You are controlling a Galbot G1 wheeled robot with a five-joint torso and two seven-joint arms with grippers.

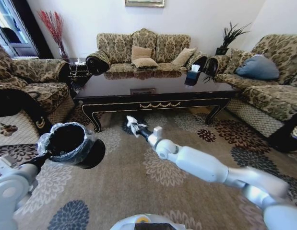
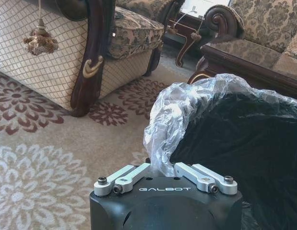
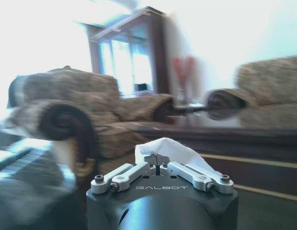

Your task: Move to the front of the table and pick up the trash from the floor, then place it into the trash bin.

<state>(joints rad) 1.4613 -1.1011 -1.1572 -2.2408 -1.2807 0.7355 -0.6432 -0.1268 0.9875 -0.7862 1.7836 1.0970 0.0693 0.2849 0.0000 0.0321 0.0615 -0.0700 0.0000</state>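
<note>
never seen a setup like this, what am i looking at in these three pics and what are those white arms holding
This is a wheeled robot with two arms, each ending in a gripper. The wide picture comes from a camera on its head, looking down at a patterned carpet before a dark coffee table with sofas around. The other two come from cameras on its wrists. The left gripper is shut on the plastic-lined rim of a black trash bin, held up off the floor. The right gripper is shut on a crumpled white paper, a piece of trash, held in the air in front of the table, to the right of the bin and apart from it.
</note>
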